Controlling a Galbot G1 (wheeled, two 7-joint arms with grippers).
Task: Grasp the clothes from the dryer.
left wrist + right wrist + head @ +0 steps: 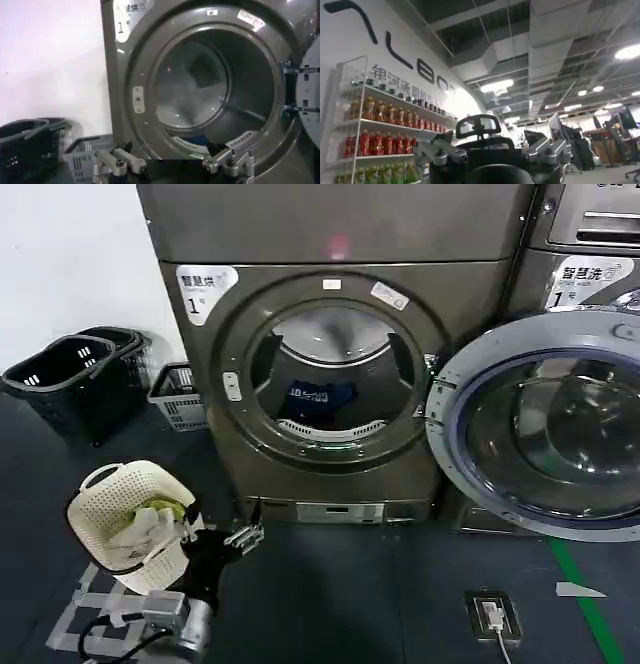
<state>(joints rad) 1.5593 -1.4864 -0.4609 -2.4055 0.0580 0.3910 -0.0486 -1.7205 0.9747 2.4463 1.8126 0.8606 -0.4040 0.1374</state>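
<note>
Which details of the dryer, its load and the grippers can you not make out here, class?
- Blue clothes: head view, too small to count; left wrist view, mostly behind the dryer port rim.
- Left gripper: wrist view, cut off by the edge.
- Right gripper: wrist view faces a room, so its place is unclear.

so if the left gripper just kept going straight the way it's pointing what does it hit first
Probably nothing before the dryer. The left gripper, fingers apart, faces the open port, so it would likely pass the rim into the drum and meet the blue clothes on the drum floor. Depth is hard to judge.
</note>
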